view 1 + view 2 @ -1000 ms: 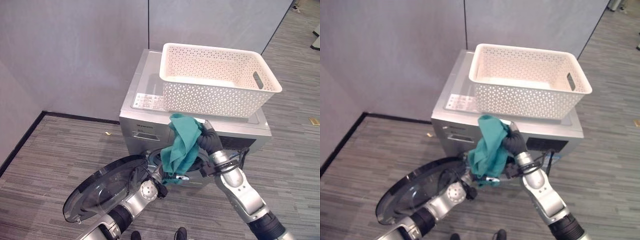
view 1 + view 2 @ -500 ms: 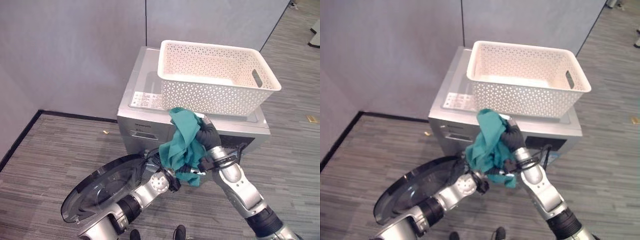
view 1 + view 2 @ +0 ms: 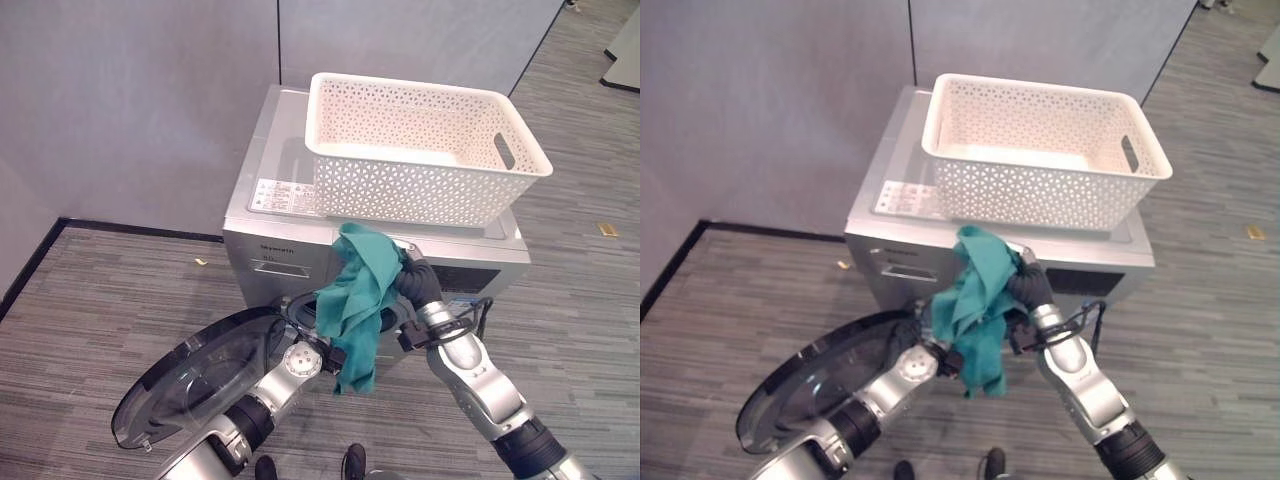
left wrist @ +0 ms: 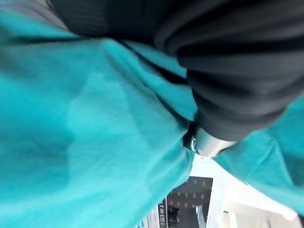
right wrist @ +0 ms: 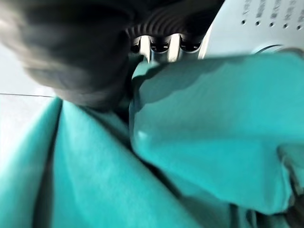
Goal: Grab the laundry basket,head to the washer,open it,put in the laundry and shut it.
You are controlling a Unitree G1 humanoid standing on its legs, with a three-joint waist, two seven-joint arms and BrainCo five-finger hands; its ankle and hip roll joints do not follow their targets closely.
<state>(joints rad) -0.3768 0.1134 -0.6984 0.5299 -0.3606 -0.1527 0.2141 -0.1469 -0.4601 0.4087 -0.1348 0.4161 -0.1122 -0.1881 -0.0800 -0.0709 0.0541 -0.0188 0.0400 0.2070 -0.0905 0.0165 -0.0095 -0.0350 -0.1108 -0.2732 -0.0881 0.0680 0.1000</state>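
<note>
Crumpled teal cloth [image 3: 358, 295] below perforated white basket [image 3: 420, 150]

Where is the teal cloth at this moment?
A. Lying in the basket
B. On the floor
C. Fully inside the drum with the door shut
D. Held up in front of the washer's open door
D: the teal cloth hangs from the right hand in front of the washer, below the basket on top, with the door swung open.
</note>
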